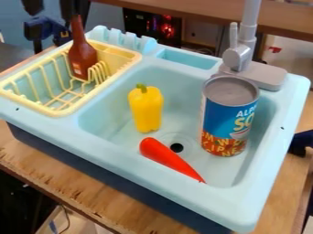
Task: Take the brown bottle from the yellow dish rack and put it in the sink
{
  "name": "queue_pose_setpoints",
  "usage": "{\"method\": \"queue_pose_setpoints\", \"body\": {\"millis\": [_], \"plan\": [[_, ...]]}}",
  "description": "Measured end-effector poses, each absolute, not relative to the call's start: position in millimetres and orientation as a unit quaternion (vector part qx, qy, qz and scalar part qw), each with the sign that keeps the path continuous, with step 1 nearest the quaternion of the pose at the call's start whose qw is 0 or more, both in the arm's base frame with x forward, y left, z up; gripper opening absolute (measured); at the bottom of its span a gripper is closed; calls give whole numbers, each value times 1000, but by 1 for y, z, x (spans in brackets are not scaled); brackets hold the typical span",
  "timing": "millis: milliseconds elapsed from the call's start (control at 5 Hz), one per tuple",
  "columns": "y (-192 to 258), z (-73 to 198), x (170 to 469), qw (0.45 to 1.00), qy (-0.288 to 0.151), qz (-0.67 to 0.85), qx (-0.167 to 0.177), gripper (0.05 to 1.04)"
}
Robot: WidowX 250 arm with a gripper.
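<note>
hanging by the brown bottle (83, 57) in the yellow rack (64, 111), the gripper (74, 9) looks at grasp or release, open or closed i can't tell, next move wanting steady alignment.

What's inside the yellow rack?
The rack has a brown bottle in it, toward the far end, beside some yellow prongs. The bottle covers the bit right behind it, so I can't tell if anything small is hiding there.

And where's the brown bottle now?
In the camera view, the brown bottle is upper left, in the far end of the yellow dish rack, its neck by the black gripper.
</note>
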State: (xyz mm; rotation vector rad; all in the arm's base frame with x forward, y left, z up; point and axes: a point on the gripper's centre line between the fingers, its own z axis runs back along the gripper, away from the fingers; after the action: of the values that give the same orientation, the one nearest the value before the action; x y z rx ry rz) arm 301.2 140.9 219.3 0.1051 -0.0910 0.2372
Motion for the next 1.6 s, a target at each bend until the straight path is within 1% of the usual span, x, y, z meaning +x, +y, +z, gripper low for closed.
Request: {"method": "queue_pose_setpoints", "body": {"millis": [400,600,800,1200,1400,1600], "plan": [[146,196,329,995,-26,97,26,1001],[151,192,340,995,-19,94,24,1001],[154,188,346,995,-16,94,25,950],[152,186,347,995,-16,101,18,382],[149,187,342,994,-13,104,15,334],[152,204,326,992,3,121,44,334]]}}
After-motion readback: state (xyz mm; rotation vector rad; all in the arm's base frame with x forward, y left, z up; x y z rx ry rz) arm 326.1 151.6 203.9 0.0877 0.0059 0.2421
